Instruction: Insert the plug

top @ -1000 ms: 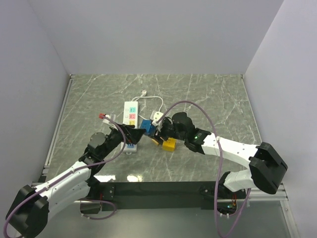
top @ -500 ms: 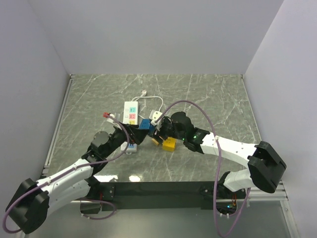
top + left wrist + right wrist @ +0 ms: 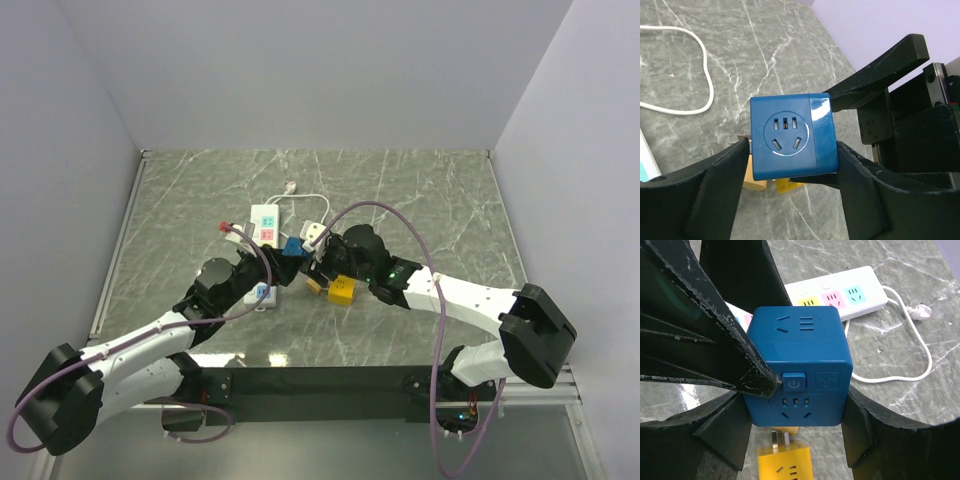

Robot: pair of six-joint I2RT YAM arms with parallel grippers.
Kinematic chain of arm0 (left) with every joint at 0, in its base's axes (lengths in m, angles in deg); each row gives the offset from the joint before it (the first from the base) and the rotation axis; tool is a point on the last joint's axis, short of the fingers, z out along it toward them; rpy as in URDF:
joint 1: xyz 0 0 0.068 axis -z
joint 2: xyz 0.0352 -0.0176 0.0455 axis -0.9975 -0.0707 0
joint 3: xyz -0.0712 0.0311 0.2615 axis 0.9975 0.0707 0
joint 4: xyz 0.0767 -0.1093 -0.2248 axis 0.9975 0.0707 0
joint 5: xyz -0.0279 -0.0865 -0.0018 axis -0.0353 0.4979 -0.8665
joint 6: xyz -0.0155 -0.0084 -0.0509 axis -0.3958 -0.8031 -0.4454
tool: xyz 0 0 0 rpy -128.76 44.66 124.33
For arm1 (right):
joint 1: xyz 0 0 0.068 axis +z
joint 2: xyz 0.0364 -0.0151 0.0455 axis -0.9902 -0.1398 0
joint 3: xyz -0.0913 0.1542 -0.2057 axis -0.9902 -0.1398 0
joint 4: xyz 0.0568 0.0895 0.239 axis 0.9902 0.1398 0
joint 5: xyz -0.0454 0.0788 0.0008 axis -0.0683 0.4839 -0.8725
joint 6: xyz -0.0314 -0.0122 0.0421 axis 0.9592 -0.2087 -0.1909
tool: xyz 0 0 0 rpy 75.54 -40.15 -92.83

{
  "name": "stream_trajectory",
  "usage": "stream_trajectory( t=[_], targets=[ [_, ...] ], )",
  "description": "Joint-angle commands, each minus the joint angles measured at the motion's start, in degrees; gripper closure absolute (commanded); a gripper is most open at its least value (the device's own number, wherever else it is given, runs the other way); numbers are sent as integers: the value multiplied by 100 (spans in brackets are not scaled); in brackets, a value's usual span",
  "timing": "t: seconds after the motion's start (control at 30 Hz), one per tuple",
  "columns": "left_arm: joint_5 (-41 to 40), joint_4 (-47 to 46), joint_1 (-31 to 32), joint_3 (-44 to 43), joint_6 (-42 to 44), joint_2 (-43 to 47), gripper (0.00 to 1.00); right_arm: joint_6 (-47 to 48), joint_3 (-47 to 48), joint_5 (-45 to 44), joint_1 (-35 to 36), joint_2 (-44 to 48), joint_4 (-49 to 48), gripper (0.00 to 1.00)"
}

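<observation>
On the left, the left gripper (image 3: 791, 150) reaches in from its side. Its fingers lie flat against two opposite faces of the blue cube socket (image 3: 292, 248), pinching it. The white power strip (image 3: 840, 295) lies flat on the table (image 3: 420, 190) just behind the left arm. In the middle, the cube is off the table surface, caught between both arms. To the right, the right gripper (image 3: 799, 410) clamps the cube's other two faces. The yellow plug (image 3: 785, 460) lies on the table just beneath the cube, its prongs pointing toward it.

The step in hand looks like a handover or a shared steadying of the cube. Next, one arm probably has to let go and fetch the plug, then line its prongs up with the slots.
</observation>
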Motion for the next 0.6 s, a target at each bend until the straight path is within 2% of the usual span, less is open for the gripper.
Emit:
stream_trajectory(
  t=[0.0,0.1,0.2,0.27,0.3,0.5,0.53,0.57],
  targets=[
    [-164,-48,70,-257,92,-76,29,91,294,43,89,78,-276,100],
    [-191,-74,70,-231,75,-94,37,91,285,95,89,96,-267,100],
    [-191,-65,70,-275,57,-190,54,56,232,104,89,122,-337,100],
    [-191,-74,79,-292,5,-243,81,30,179,87,89,157,-372,100],
    [-200,-65,70,-292,-48,-287,99,12,153,69,89,184,-407,100],
    [-86,-487,70,-99,-504,-279,99,-172,-137,69,98,508,-837,94],
    [-68,-566,70,-21,-558,-235,99,-207,-259,86,89,570,-916,89],
    [-51,-662,70,23,-619,-191,99,-242,-330,95,89,692,-996,80]
  ],
)
